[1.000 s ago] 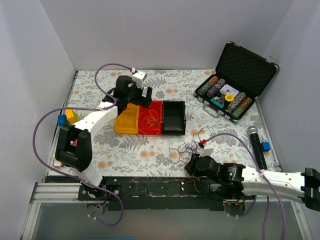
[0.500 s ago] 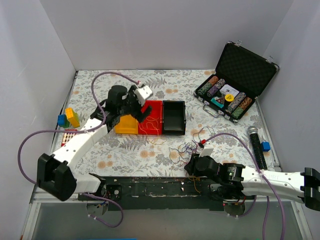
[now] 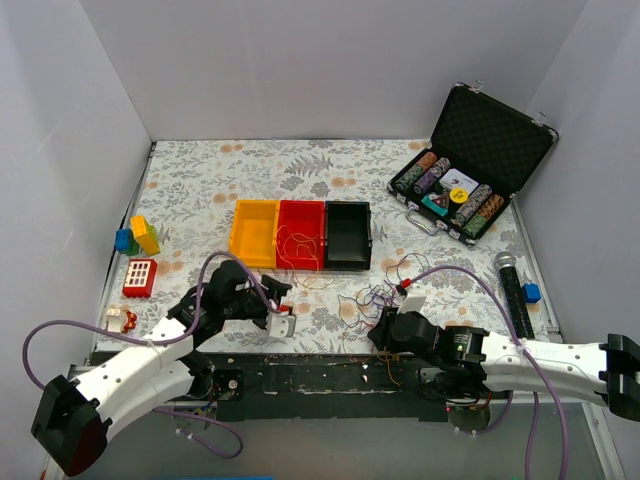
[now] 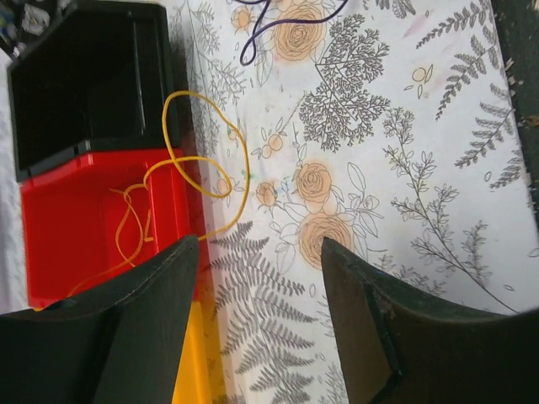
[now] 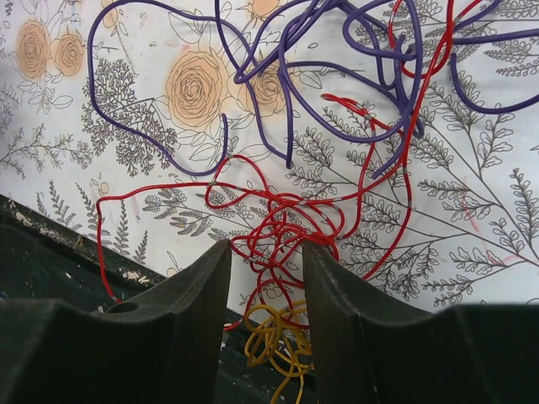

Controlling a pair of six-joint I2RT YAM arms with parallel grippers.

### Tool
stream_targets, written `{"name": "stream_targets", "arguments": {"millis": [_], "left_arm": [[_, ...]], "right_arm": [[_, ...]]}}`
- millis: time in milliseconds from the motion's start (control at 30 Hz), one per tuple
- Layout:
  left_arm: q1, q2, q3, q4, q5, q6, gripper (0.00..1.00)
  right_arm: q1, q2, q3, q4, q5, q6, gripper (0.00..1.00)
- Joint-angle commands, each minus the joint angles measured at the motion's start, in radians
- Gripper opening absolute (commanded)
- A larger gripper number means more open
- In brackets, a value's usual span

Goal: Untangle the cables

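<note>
The cables are a tangle (image 3: 378, 292) of red, dark purple and orange-yellow wires in front of the bins. In the right wrist view, purple loops (image 5: 337, 67) lie farthest from the gripper. A red clump (image 5: 286, 223) and a yellow clump (image 5: 274, 341) lie between the fingers of my right gripper (image 5: 265, 246), which straddles them with a narrow gap, not clamped. It sits at the tangle's near edge (image 3: 385, 328). Another orange-yellow wire (image 4: 202, 168) spills from the red bin (image 4: 76, 219) onto the table. My left gripper (image 4: 257, 244) is open and empty, low in front of the bins (image 3: 277, 300).
Yellow (image 3: 253, 232), red (image 3: 300, 222) and black (image 3: 347, 235) bins stand in a row mid-table. An open case of poker chips (image 3: 480, 150) is at the back right, a microphone (image 3: 510, 280) and blue block (image 3: 532, 292) at right. Toy blocks (image 3: 138, 235) and a red toy (image 3: 140, 275) lie at left.
My left arm has swung from over the yellow and red bins down toward the near edge, its gripper now low in front of the bins. The right arm has not moved.
</note>
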Motion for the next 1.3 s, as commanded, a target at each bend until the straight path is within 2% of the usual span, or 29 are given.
{"name": "stream_targets", "arguments": {"millis": [0,67,200,333,433,533,733,800,900,1000,1133,1267], "left_arm": [[-0.003,-0.037,-0.132,0.284,0.101,0.267,0.58],[-0.006,-0.002,-0.166,0.422,0.133,0.287,0.58],[-0.012,0.102,-0.127,0.459,0.170,0.288,0.58],[-0.020,0.173,-0.167,0.651,0.192,0.299,0.55],[-0.031,0.244,-0.143,0.671,0.172,0.287,0.56],[-0.044,0.305,-0.108,0.728,0.132,0.210,0.57],[-0.095,0.403,0.003,0.730,0.069,0.068,0.57],[-0.116,0.458,0.049,0.749,0.028,0.025,0.54],[-0.126,0.507,0.093,0.684,0.003,0.040,0.43],[-0.129,0.538,0.162,0.546,-0.009,0.046,0.40],[-0.127,0.554,0.227,0.419,-0.002,0.053,0.39],[-0.127,0.564,0.285,0.318,-0.005,0.034,0.43]], "right_arm": [[-0.001,0.011,-0.006,-0.028,0.005,0.011,0.48],[-0.003,0.005,-0.006,-0.033,0.005,0.016,0.48],[-0.001,-0.011,-0.014,-0.047,0.007,0.027,0.48],[-0.003,-0.030,-0.027,-0.047,0.016,0.036,0.48],[-0.001,-0.040,-0.034,-0.044,0.016,0.034,0.48],[-0.001,-0.044,-0.034,-0.044,0.016,0.033,0.48],[-0.001,-0.031,-0.037,-0.035,0.011,0.033,0.48],[-0.001,-0.027,-0.035,-0.035,0.013,0.033,0.48],[-0.001,-0.032,-0.028,-0.048,0.014,0.033,0.48],[-0.001,-0.041,-0.021,-0.067,0.024,0.033,0.48],[-0.001,-0.060,-0.023,-0.076,0.028,0.031,0.48],[-0.001,-0.064,-0.026,-0.076,0.030,0.033,0.48]]}}
